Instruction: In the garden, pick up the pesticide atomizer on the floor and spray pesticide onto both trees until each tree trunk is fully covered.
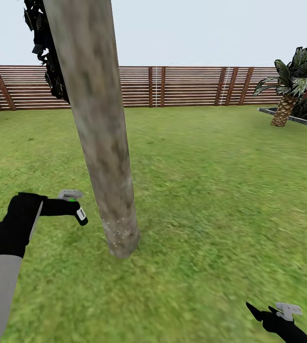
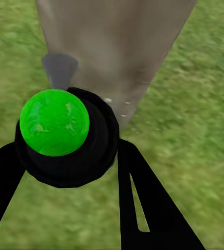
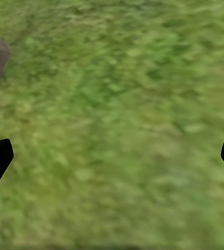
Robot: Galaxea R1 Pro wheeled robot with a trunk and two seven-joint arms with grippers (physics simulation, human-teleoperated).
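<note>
A thick mottled grey-brown tree trunk [image 1: 103, 143] leans up from the lawn at centre left, with dark foliage [image 1: 46, 47] behind its top. Pale pesticide specks [image 1: 117, 231] dot its base. My left gripper [image 1: 70, 208] is shut on the pesticide atomizer [image 1: 75, 206], a dark bottle with a green spot and grey trigger head, held just left of the trunk's foot. In the left wrist view the atomizer [image 2: 65, 135] sits between my fingers [image 2: 148, 208] with the trunk [image 2: 117, 47] right ahead. My right gripper [image 1: 268, 312] hangs open low at the right over grass.
Green lawn [image 1: 210, 190] spreads all around. A brown slatted fence [image 1: 182, 85] runs along the back. A short palm [image 1: 291, 85] stands just in front of a bordered bed [image 1: 291, 116] at the far right.
</note>
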